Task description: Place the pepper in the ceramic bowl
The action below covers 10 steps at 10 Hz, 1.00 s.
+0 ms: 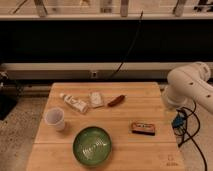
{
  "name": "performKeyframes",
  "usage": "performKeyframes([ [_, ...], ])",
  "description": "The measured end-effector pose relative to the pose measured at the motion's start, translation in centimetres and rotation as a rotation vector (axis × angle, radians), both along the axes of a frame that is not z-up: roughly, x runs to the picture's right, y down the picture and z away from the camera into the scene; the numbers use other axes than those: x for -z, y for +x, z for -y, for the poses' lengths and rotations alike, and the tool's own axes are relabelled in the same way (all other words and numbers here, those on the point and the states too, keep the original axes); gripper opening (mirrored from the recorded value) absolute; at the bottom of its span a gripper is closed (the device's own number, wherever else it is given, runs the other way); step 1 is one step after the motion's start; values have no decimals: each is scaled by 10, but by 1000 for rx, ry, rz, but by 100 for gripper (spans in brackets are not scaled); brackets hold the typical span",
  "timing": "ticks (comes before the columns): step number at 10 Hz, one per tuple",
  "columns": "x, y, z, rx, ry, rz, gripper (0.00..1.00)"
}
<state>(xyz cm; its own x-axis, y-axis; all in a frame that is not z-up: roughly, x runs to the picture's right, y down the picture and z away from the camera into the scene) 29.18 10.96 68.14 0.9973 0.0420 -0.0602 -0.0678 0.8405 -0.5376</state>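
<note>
The pepper (116,100), small, slim and dark red, lies on the wooden table (145,107) a little behind its middle. The ceramic bowl (76,145) is a round, glossy green dish with pale marks inside. It sits near the table's front edge, left of centre, with nothing in it. Only the robot's bulky white arm (192,87) shows, beyond the table's right edge and well away from the pepper and the bowl. The gripper does not show in the camera view.
A white translucent cup (55,119) stands at the table's left. A white tube (75,103) and a small pale packet (96,99) lie just left of the pepper. A brown-orange packet (144,128) lies at the right front. Cables (181,126) hang below the arm.
</note>
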Motion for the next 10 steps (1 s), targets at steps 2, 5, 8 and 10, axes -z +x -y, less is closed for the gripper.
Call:
performKeyframes([
  [2,0,0,0,0,0,0,80],
  [5,-3,-2,3,8,8,1,80],
  [8,-30,-39,29,37,36,33,80],
  [10,-39,-46,34,51,48,45,80],
])
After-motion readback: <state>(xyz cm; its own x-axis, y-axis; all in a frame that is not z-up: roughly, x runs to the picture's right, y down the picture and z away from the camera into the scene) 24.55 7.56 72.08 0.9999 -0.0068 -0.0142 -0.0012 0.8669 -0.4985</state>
